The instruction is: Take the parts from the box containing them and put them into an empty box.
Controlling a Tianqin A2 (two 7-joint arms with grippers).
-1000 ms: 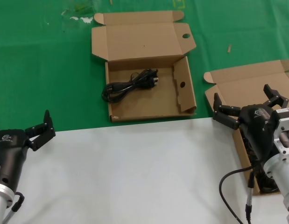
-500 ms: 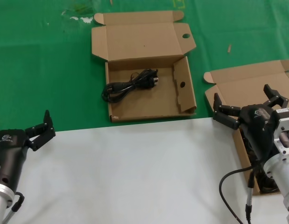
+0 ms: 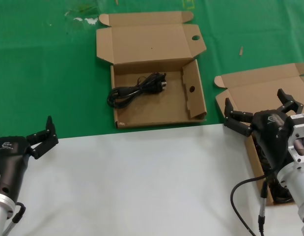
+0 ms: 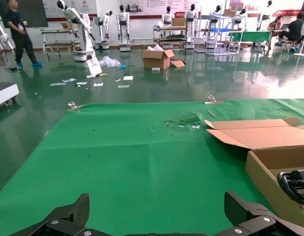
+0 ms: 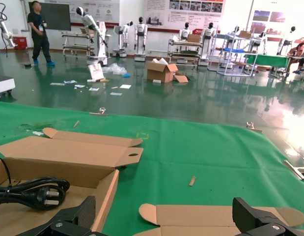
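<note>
Head view: green cloth (image 3: 43,73), white sheet (image 3: 137,182), both claws open.

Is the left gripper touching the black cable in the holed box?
Apart. Head view: left gripper hangs open near the white sheet's edge, green cloth separating it from the cable.

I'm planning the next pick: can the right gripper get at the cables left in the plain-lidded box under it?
Probably yes: the right gripper hangs open above the plain-lidded brown cardboard box, lid folded back, though its body hides the black cables.

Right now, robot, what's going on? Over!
Left hand open, idle. Right hand open above plain box. One cable in holed box. Nothing blocking.
</note>
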